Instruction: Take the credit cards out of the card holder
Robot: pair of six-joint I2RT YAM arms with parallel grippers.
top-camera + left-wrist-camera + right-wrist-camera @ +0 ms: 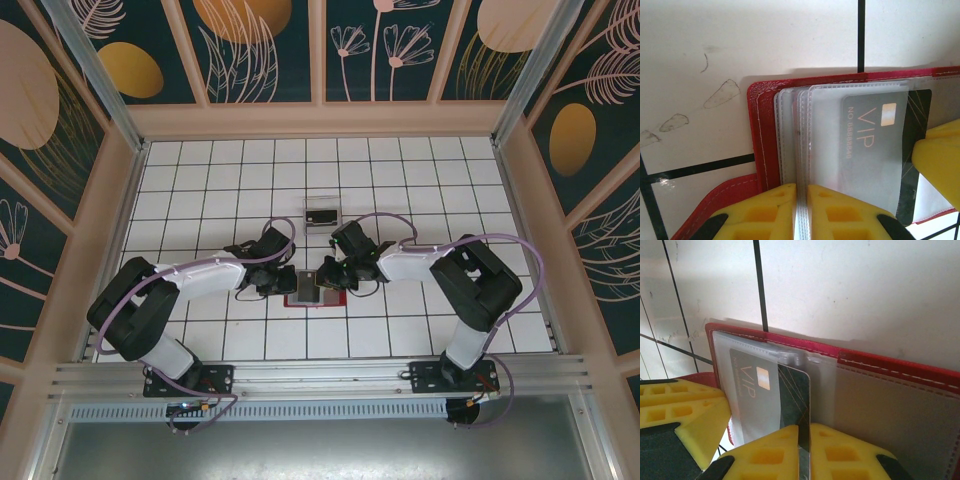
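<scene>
While your left gripper (801, 200) clamps the clear sleeves (822, 145) of the card holder (756, 135) over the tabletop's front half, your right gripper (804, 440) pinches the exposed edge of the VIP credit card (790, 390); draw it away from the left gripper.

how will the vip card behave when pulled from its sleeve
The VIP card looks thin with a straight edge in the right gripper, so probably stiff and light. Against the smooth clear sleeves it likely slides easily. They may drag along, though the left gripper pinches them.
</scene>
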